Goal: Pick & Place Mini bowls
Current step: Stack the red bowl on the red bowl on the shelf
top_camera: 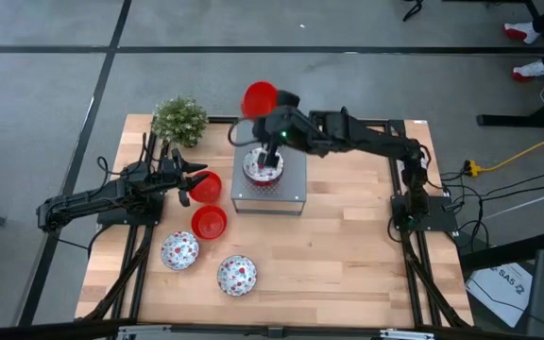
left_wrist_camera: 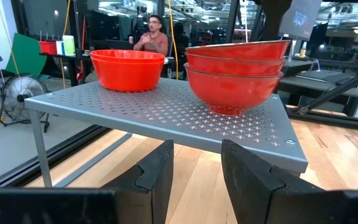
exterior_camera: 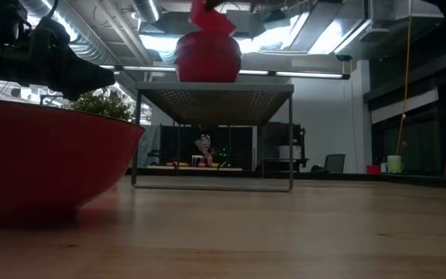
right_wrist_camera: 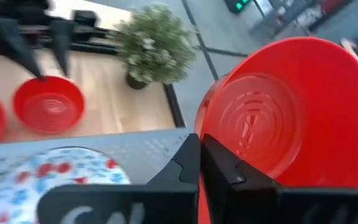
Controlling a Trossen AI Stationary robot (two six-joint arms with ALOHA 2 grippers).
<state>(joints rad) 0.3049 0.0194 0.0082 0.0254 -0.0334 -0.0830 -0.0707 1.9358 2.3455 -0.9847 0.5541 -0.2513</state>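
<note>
The red bowl (top_camera: 259, 97) in hand hangs tilted in the air, high above the red bowls at the far end of the grey perforated box (top_camera: 268, 195). The right gripper (right_wrist_camera: 201, 163) is pinched shut on its rim, one finger inside the bowl and one outside. On top of the box sits a stack of bowls (top_camera: 263, 166), its topmost one white with red speckles; the left wrist view shows red bowls nested under it.

The step in hand looks like the carry: a bowl lifted and on its way to be set down on the box. The next move likely calls for levelling the bowl, lowering it onto the red bowls at the far end of the box, and only then letting go.

Other bowls wait on the tabletop (top_camera: 348, 255): two red ones (top_camera: 205, 187) (top_camera: 209, 223) left of the box and two speckled ones (top_camera: 179, 250) (top_camera: 237, 275) toward the near edge. The left gripper (top_camera: 183, 179) is held still at about box-top height near the left edge, fingers spread and empty, just beside the nearest red bowl. A small green plant (top_camera: 179, 120) stands at the far left corner.
</note>
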